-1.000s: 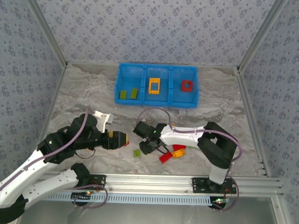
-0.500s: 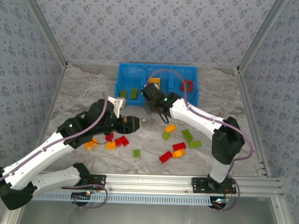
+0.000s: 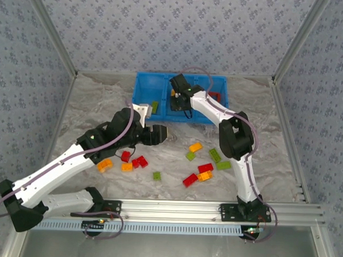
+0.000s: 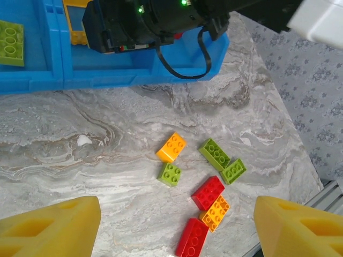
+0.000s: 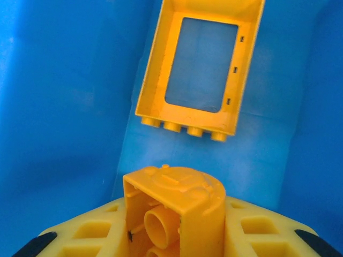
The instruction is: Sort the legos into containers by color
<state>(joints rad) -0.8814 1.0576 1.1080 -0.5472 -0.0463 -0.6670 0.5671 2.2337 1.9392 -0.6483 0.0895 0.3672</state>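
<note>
Your right gripper (image 5: pixel 174 230) is clamped on an orange-yellow brick (image 5: pixel 171 201), held over the middle compartment of the blue tray (image 5: pixel 64 80), where a yellow frame (image 5: pixel 155 69) lies; that arm is stretched far forward; your left gripper (image 3: pixel 158 133) hangs with its fingers (image 4: pixel 53 230) spread wide, elbow bent, above the marbled table (image 3: pixel 93 103); loose legos (image 4: pixel 171 174) lie scattered near it; patterned walls (image 3: pixel 175 33) surround the table.
</note>
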